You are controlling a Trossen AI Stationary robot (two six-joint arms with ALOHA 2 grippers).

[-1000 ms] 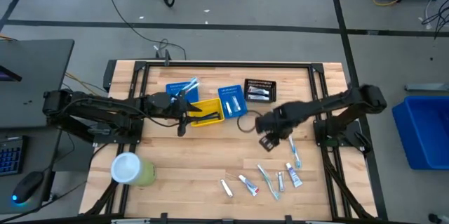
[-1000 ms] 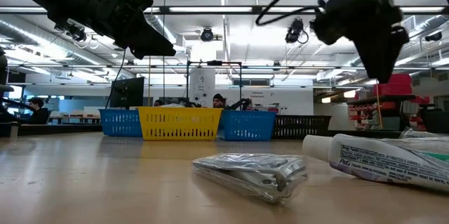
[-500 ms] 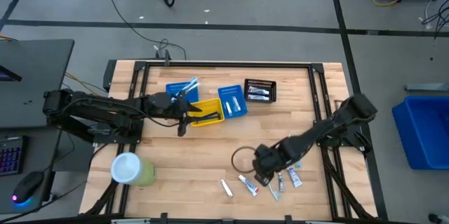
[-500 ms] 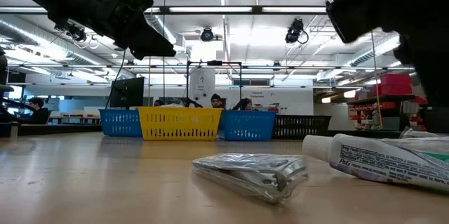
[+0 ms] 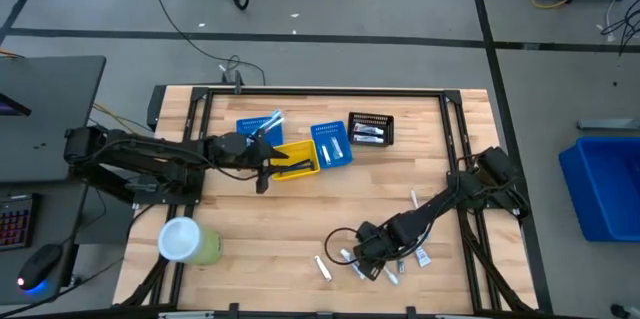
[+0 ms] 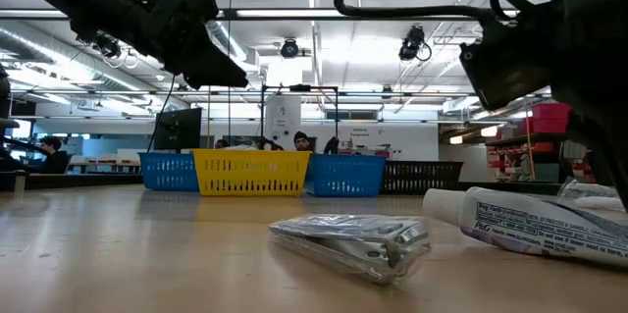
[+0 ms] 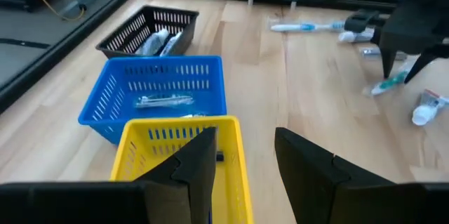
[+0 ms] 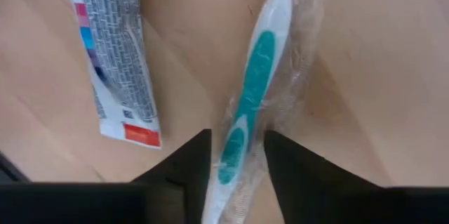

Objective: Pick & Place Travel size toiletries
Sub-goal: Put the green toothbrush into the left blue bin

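Note:
Several small toiletries lie near the table's near edge: white tubes (image 5: pixel 322 268) and wrapped toothbrushes (image 5: pixel 394 271). My right gripper (image 5: pixel 362 259) is low over this group, open. In the right wrist view its fingers (image 8: pixel 188 159) stand on either side of a teal-and-white toothbrush (image 8: pixel 256 62) in clear wrap that lies flat on the wood, beside a white printed tube (image 8: pixel 116 55). Whether the fingers touch it I cannot tell. My left gripper (image 5: pixel 265 167) hovers open over the yellow bin (image 7: pixel 175 122).
Two blue bins (image 5: pixel 258 127) (image 5: pixel 330 144), the yellow bin (image 5: pixel 295 161) and a black bin (image 5: pixel 370 129) stand in a row at the far side, some with items inside. A green cylinder with a white lid (image 5: pixel 185 242) stands near left. Another toothbrush (image 5: pixel 414 199) lies apart.
My right gripper has swung from the table's middle, near the bins, toward the near edge and come down low over the group of toiletries, ending astride the wrapped toothbrush.

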